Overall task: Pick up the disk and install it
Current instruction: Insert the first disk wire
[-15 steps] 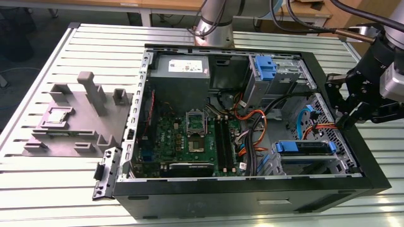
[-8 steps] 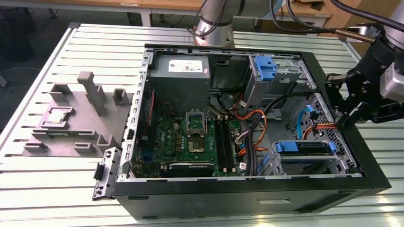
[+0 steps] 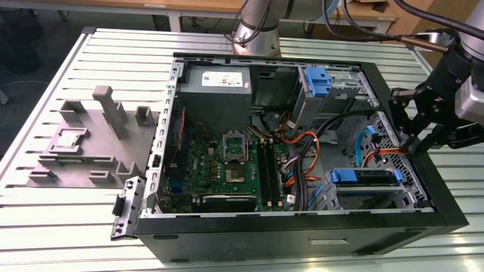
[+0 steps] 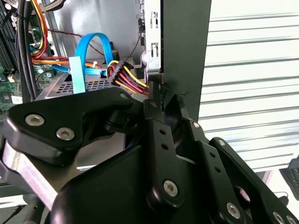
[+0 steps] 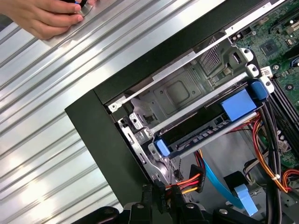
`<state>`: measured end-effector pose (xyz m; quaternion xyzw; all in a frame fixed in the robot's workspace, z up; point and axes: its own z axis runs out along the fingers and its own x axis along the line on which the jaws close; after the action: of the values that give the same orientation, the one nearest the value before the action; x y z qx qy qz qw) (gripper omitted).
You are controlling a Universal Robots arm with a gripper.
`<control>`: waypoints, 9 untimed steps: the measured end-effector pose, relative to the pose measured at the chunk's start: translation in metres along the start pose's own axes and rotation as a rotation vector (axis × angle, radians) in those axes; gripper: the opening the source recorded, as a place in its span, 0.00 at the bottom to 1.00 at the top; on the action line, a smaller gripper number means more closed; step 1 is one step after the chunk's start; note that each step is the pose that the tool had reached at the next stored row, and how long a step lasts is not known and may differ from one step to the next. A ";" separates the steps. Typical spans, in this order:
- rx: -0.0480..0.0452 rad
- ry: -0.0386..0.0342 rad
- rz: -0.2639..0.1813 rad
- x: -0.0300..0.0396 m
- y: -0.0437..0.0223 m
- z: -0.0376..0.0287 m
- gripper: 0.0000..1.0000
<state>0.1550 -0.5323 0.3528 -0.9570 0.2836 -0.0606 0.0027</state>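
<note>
Black linkage bars of the gripper [image 4: 164, 100] crowd the lower half of the second wrist view, its two fingers drawn together with their tips at the wall of the case beside one bundle of red, yellow and black wires [image 4: 126, 77]; whether they pinch anything I cannot tell.

By size in the exterior view: one slatted metal table [image 3: 68, 226] spans the frame. One open black computer case [image 3: 302, 235] lies on it at centre, holding one green circuit board [image 3: 226, 164] in its lower left. One grey plastic fixture [image 3: 90, 141] with upright posts sits at the left of the frame, just beside the case. One silver box with a white label [image 3: 219, 82] occupies the upper left of the case. One bare blue bracket [image 3: 318, 82] stands in the upper right bay.

The disk [image 3: 366, 180] sits in the drive cage at the lower right of the case, blue rails along its edges. In that view the gripper [image 3: 418, 148] hangs at the case's right wall, just above the disk.

One hand [image 5: 44, 16] rests on the table at the upper left of the first wrist view.
</note>
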 end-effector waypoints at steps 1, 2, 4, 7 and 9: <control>0.0003 0.0006 -0.001 0.0000 0.0000 0.0000 0.30; 0.0002 0.0006 -0.001 0.0000 0.0000 0.0000 0.29; 0.0003 0.0007 -0.001 0.0000 0.0000 0.0000 0.21; 0.0001 0.0009 -0.001 0.0000 0.0000 0.0000 0.21; 0.0003 0.0007 -0.001 0.0000 0.0000 -0.0006 0.19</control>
<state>0.1550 -0.5323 0.3534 -0.9571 0.2832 -0.0610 0.0028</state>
